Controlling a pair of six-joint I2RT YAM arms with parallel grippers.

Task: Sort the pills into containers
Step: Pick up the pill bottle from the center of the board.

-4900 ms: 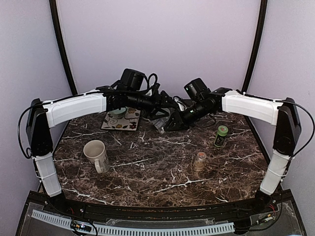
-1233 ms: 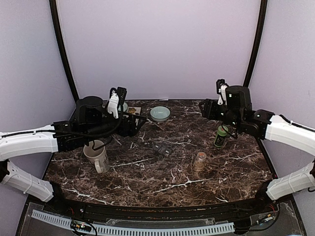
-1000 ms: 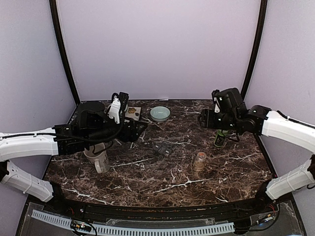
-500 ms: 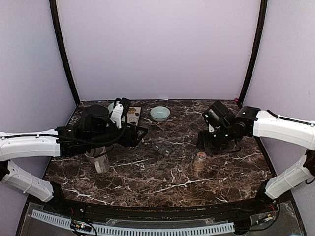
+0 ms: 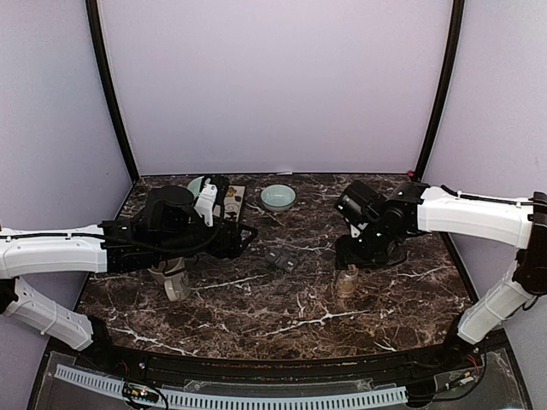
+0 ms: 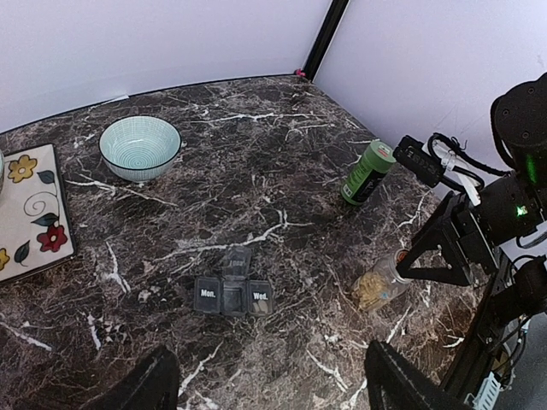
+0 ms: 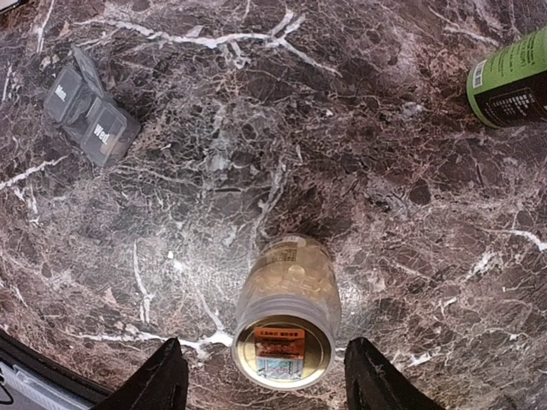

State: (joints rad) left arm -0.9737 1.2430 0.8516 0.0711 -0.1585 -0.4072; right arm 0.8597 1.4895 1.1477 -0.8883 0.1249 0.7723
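The pill box [image 6: 232,296], mid-worktop [image 5: 256,307], has lids reading "Mon." and "Wed.", with one lid raised. To its right, a clear bottle [image 7: 288,307] of tan pills stands between the spread right claw [image 7: 265,350], untouched. The left claw [image 6: 272,354] gapes wide left of the box. A green bottle [image 6: 366,172] stands far right.

light: soft, even, fairly bright | shadows: faint beside pill bottle [image 7: 286,316] | focus: sharp tabletop [image 7: 214,154], near fingers [image 7: 162,380] blurred

Right gripper [image 7: 272,377] now above pill jar [image 7: 288,295]
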